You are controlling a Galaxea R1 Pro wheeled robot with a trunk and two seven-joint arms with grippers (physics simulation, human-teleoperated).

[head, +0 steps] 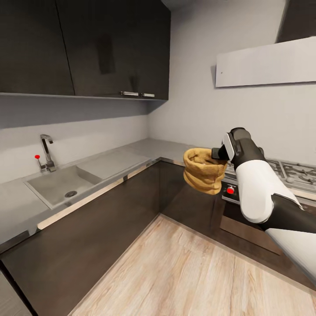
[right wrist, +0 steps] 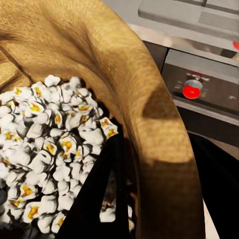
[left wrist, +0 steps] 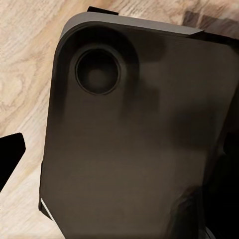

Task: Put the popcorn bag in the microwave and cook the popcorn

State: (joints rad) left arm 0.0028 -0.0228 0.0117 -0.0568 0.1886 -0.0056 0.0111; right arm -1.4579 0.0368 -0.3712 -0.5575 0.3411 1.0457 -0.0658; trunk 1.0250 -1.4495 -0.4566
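The right gripper [head: 218,153] pinches the rolled rim of the crumpled mustard-tan paper popcorn bag [head: 203,170], held aloft near the stove's red knob [head: 230,190]. Fluffy white popcorn [right wrist: 47,149] fills it. Left gripper's state: cannot tell.

The right arm [head: 259,186] wears smooth white shells between black joints, ending in a black wrist with a pale panel.
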